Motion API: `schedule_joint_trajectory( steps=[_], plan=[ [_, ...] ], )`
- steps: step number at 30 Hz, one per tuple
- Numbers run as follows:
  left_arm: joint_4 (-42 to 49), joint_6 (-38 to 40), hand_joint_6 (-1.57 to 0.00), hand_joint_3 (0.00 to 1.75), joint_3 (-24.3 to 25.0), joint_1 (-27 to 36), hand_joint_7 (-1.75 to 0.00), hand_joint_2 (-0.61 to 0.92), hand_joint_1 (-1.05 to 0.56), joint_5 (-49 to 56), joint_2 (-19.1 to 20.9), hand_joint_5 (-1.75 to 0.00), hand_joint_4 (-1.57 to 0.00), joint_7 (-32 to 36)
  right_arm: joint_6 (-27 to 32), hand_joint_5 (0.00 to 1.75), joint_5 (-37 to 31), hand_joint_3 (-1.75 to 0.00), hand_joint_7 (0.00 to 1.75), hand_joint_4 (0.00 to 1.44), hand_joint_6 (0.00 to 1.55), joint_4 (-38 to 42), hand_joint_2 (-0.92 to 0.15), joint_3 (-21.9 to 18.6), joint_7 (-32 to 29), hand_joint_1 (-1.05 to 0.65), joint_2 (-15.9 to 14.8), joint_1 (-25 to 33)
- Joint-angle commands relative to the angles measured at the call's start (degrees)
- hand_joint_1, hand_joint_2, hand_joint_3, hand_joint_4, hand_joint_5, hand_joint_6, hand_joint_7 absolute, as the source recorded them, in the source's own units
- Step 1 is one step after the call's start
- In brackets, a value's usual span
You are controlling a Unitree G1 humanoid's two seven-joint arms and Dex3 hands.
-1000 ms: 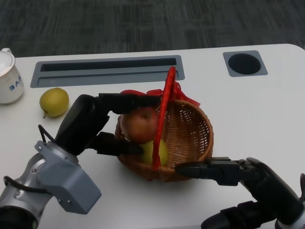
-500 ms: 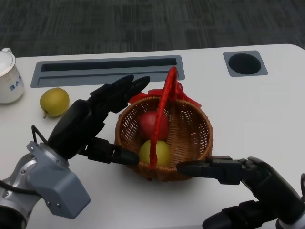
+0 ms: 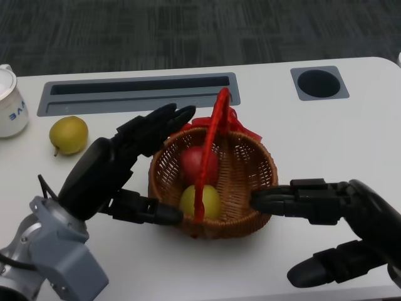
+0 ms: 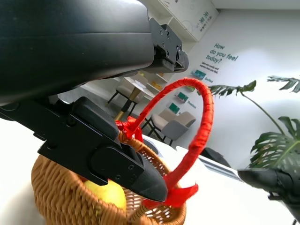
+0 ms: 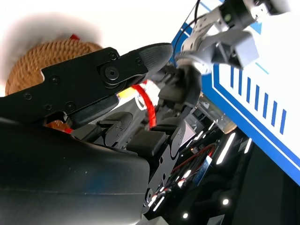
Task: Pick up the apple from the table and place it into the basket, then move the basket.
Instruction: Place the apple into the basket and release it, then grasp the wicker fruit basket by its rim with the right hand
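left hand (image 3: pixel 119 166) spread empty beside basket (image 3: pixel 250 213) holding apple (image 3: pixel 199 164); right hand (image 3: pixel 341 229) empty, fingers touching basket's right rim.

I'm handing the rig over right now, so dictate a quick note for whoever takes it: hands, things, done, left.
Left hand: open, holds nothing, beside the basket, fingers spread around its left rim.
Right hand: open, fingers reaching to the basket's right rim.
Apple: in the basket, beside a yellow fruit, under the red handle.
Done: apple placed.
Left: move the basket.
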Motion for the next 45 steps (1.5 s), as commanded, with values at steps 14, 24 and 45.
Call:
schedule_joint_trajectory(
  steps=[14, 24, 45],
  plan=[
    [-8.8, -1.6, -0.5, 0.0, 4.2, 12.6, -0.04, 0.72, -0.74, -17.2, 5.2, -0.06, -0.52, -10.2, -6.4, 0.0, -8.2, 0.0, 0.0, 0.66, 0.6, 17.1, -0.9, 0.1, 0.7, -0.58, -4.2, -14.7],
    [-6.8, 0.1, -0.5, 0.0, 9.0, 14.5, -0.01, 0.71, -0.75, -25.9, 7.4, -0.02, -0.5, -18.5, -9.8, 0.02, -14.4, -0.01, 0.01, 0.72, 0.65, 27.3, -0.84, 3.5, -0.9, -0.56, -3.0, -22.7],
    [-6.3, 0.8, -0.54, 0.0, 14.9, 16.9, -0.01, 0.71, -0.77, -26.1, 5.2, -0.02, -0.56, -20.9, -5.0, 0.01, -38.0, 0.0, 0.01, 0.72, 0.65, 40.1, -0.86, 14.2, -11.5, -0.58, -3.7, -34.6]
  ],
)
